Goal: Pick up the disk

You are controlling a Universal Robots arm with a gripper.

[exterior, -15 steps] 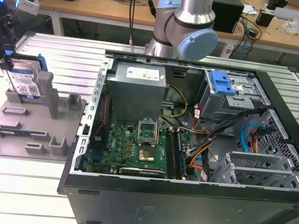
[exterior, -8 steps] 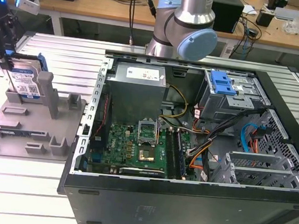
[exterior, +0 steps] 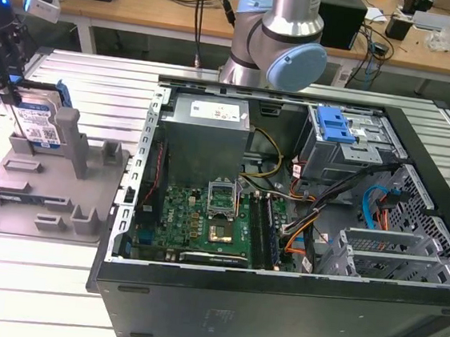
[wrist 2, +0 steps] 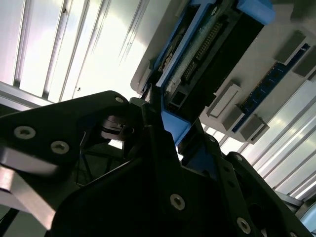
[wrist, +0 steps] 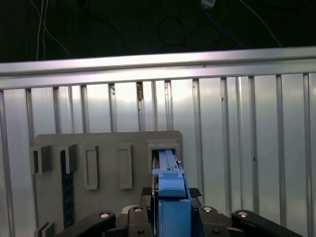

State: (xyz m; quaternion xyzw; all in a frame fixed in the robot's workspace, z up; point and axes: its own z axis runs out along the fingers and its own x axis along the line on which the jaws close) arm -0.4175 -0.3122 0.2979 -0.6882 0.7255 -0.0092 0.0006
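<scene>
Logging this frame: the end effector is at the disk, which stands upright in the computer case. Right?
No. In the exterior view the disk stands upright in the grey fixture, beside the case; the end effector is at it.

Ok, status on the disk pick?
Tool straddling disk top edge. Disk upright in grey fixture. Nothing seen blocking it.

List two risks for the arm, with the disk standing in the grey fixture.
The disk stands upright in a slot of the grey fixture; a tilted pull might jam it or drag the fixture along. The gripper sits at the disk's blue edge, so any hold may be slight and slip.
</scene>
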